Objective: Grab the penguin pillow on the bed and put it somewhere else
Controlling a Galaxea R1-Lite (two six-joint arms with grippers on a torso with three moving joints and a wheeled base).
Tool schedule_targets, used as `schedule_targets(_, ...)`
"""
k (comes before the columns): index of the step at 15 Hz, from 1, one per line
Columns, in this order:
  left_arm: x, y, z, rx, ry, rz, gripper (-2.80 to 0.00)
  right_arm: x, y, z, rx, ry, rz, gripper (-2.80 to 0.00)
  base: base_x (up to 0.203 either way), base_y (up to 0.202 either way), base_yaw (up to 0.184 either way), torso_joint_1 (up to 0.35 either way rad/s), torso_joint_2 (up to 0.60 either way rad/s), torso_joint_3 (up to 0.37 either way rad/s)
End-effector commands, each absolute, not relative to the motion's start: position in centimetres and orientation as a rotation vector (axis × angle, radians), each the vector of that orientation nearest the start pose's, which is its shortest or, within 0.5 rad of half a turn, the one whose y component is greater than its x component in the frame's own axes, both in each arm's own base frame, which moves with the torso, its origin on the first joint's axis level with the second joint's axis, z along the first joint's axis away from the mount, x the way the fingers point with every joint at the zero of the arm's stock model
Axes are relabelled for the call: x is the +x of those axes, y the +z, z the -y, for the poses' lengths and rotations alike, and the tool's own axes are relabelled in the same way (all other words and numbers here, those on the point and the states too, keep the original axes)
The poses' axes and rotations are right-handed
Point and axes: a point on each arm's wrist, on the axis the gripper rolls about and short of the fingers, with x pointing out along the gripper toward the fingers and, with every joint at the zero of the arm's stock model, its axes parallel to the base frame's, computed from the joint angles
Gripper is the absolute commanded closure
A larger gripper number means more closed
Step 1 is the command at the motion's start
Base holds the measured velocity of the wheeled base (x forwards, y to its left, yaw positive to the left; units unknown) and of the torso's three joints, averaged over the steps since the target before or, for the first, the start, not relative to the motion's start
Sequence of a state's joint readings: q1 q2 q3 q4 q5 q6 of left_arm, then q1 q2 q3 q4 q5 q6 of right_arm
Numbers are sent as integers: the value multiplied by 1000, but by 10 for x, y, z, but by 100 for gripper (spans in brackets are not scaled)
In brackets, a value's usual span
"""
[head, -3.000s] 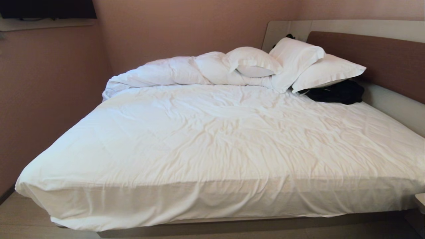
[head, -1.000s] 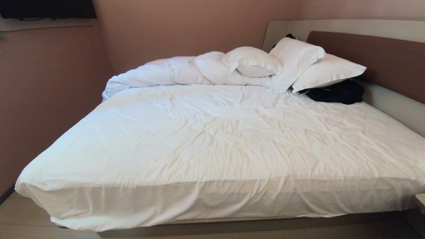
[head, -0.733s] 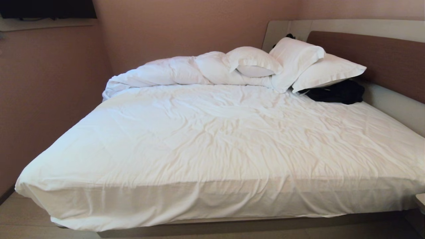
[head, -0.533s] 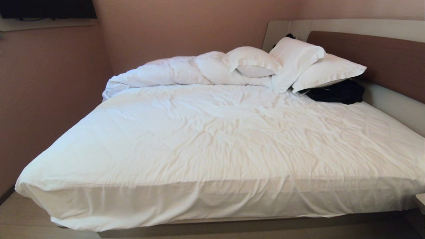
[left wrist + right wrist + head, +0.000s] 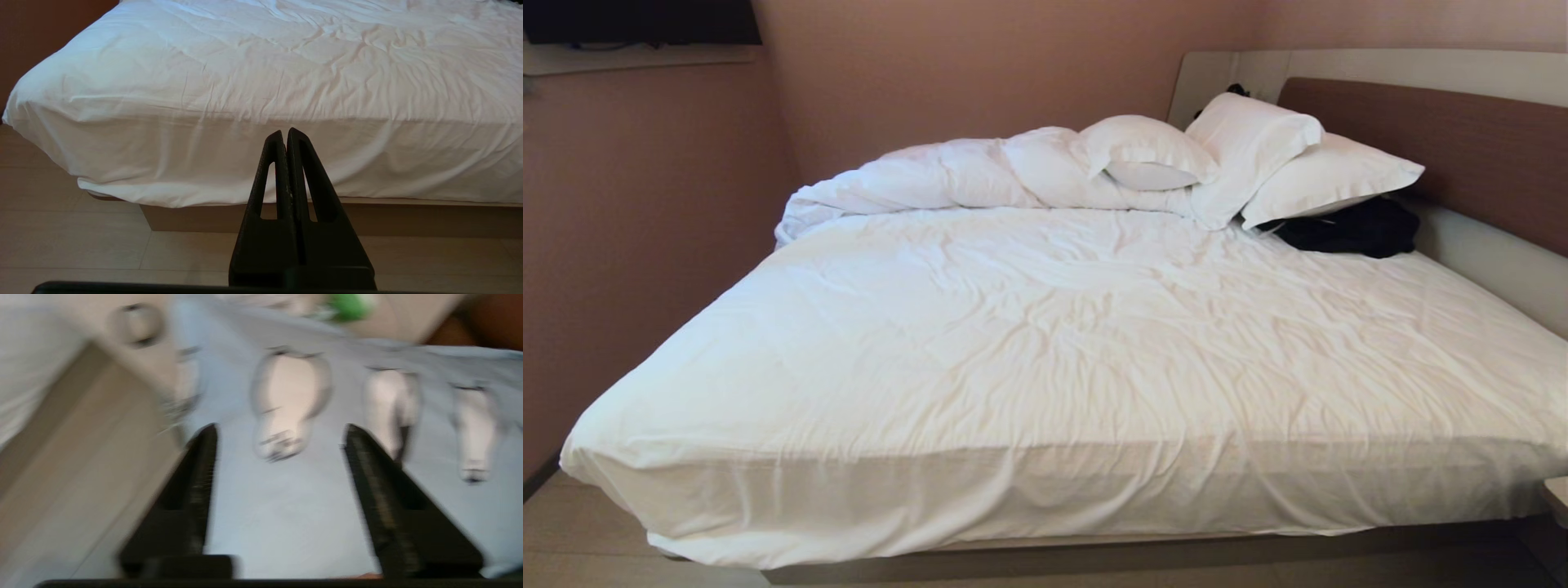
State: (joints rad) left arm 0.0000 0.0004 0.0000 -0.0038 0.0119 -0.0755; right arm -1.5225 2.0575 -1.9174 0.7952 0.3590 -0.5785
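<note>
We see the penguin pillow (image 5: 310,490) only from our right wrist: pale blue cloth printed with a row of white-bellied penguins, blurred, lying below the right gripper (image 5: 278,437), whose fingers stand apart with nothing between them; one pillow edge runs beside a tan surface (image 5: 81,457); the bed (image 5: 1045,359) shows a wide bare wrinkled sheet, white pillows (image 5: 1258,155) and duvet (image 5: 947,175) bunched at the far edge; our left gripper (image 5: 285,136), fingers pressed together, points at the bed's near edge above the floor (image 5: 81,245).

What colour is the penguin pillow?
Light blue, with a row of white penguins edged in dark; the penguin pillow shows best in the right wrist view.
</note>
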Motion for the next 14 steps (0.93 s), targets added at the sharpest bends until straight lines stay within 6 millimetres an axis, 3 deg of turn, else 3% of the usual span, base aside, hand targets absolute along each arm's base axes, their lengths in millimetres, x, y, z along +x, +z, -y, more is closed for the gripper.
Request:
schedule_targets(1, -23, 75, 0, -77, 12, 2, 0, 32, 255, 325, 502, -586, -829, 0, 0, 0, 0, 0, 0, 0)
schedule_targets(6, -23, 75, 0, -77, 12, 2, 0, 74, 279, 268, 586, -401, -879, 0, 0, 0, 0, 0, 0, 0)
schedule_targets(8, -23, 75, 0, -77, 12, 2, 0, 93, 286, 254, 624, -385, -874, 0, 0, 0, 0, 0, 0, 0)
schedule_targets(12, -23, 75, 0, -77, 12, 2, 0, 143, 306, 208, 715, -375, -875, 0, 0, 0, 0, 0, 0, 0)
schedule_targets(14, -23, 75, 0, -77, 12, 2, 0, 154, 314, 186, 741, -401, -882, 0, 0, 0, 0, 0, 0, 0)
